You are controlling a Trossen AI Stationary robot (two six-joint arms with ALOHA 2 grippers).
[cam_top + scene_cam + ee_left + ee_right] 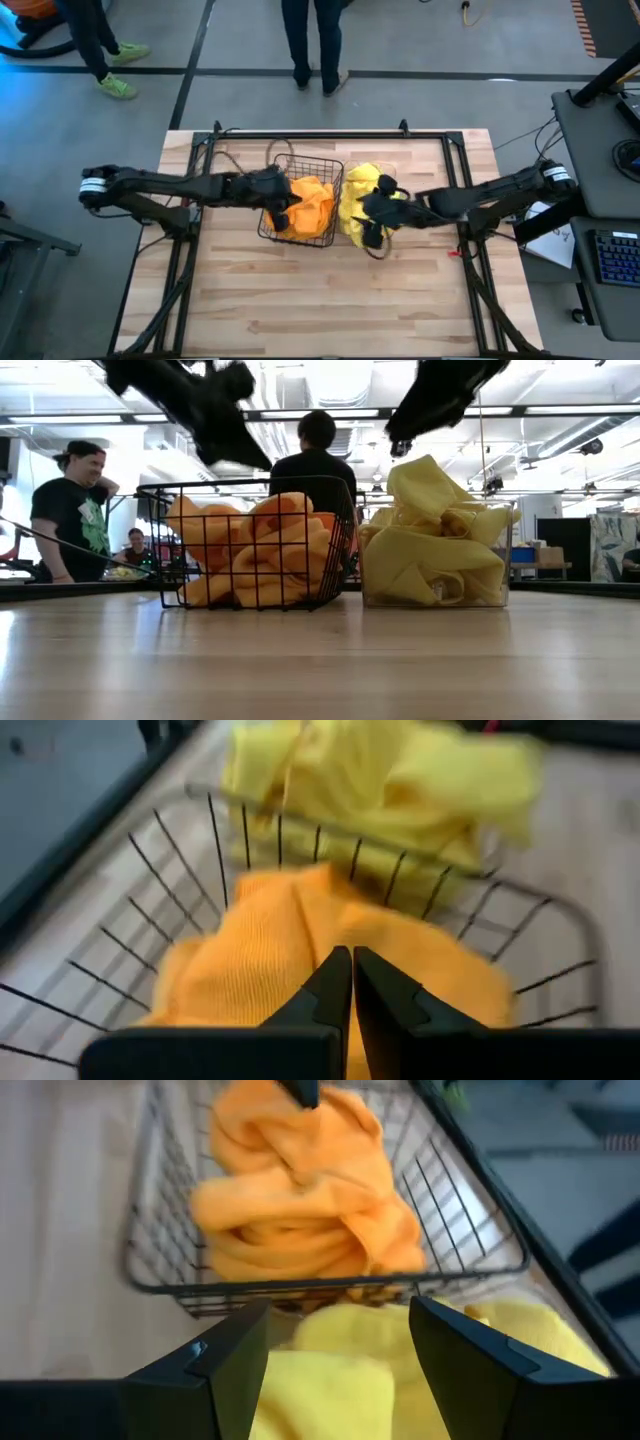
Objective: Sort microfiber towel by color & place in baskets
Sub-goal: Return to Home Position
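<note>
Left hand [352, 954], pinched shut, hovers over the orange towels [250, 545] in the wire basket [300, 163], right hand [340, 1308] part open over the yellow towels [430, 550] in the clear bin [437, 598].

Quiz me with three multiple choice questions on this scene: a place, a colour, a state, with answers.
1. The wire basket stands beside the clear bin, toward: A the left arm B the right arm C neither, stacked
2. The clear bin's towels are: A orange B yellow C blue
3. The right hand is: A open, empty B shut on a towel C unseen
Answers: A, the high view shows it; B, yellow fills the bin; A, its fingers stand apart, nothing between.
</note>
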